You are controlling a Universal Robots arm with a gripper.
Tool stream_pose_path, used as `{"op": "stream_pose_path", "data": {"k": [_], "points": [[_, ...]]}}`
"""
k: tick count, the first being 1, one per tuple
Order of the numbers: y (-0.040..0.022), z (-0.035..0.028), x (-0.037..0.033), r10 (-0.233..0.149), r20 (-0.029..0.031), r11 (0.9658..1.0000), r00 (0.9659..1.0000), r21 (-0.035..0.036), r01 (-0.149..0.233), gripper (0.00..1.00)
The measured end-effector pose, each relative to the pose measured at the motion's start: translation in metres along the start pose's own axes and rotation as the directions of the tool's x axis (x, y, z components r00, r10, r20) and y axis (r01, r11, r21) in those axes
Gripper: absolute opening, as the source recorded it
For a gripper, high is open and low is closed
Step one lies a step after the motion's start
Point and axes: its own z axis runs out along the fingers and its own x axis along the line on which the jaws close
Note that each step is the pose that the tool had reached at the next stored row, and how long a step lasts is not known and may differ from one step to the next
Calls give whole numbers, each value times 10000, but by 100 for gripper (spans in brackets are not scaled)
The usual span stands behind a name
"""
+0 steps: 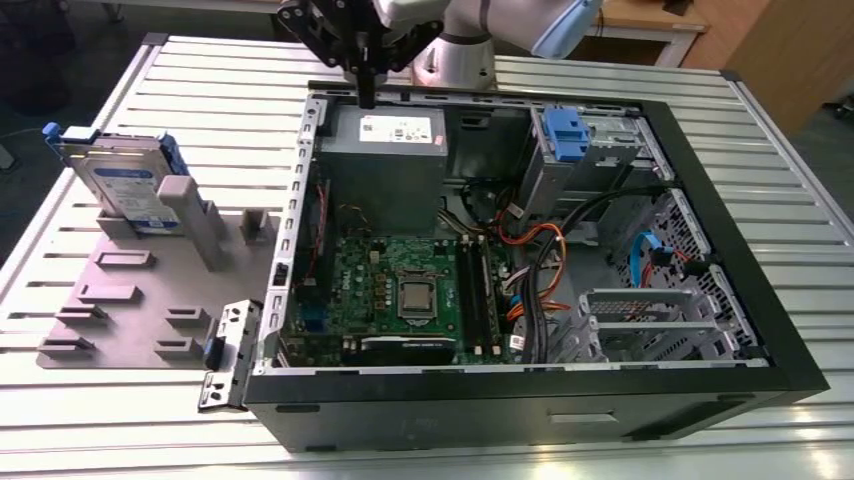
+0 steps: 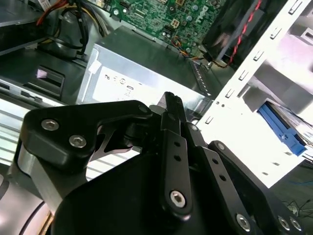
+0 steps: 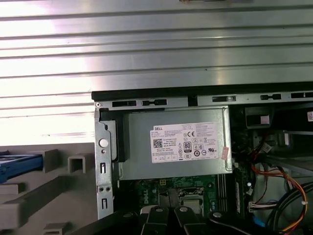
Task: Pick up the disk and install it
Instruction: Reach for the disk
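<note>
gripper (image 1: pixel 363 95), fingers (image 2: pixel 169 104) pressed together and holding nothing, above the rim of the open computer case (image 1: pixel 534 400) by the grey power supply (image 1: pixel 387 155). the disk (image 1: pixel 123 185) stands on edge in the grey rack (image 1: pixel 120 300) outside the case, well apart from the fingers toward the exterior view's left.

the exterior view looks steeply down on the computer case (image 1: pixel 507 405); both wrist views (far nearer) share its power supply (image 3: pixel 171 166) (image 2: pixel 142 78).
</note>
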Motion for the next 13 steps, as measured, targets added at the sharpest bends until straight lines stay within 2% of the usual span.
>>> {"op": "stream_pose_path", "data": {"k": [13], "points": [[-20,-5,260,1,0,10000,10000,0,-1,11]]}}
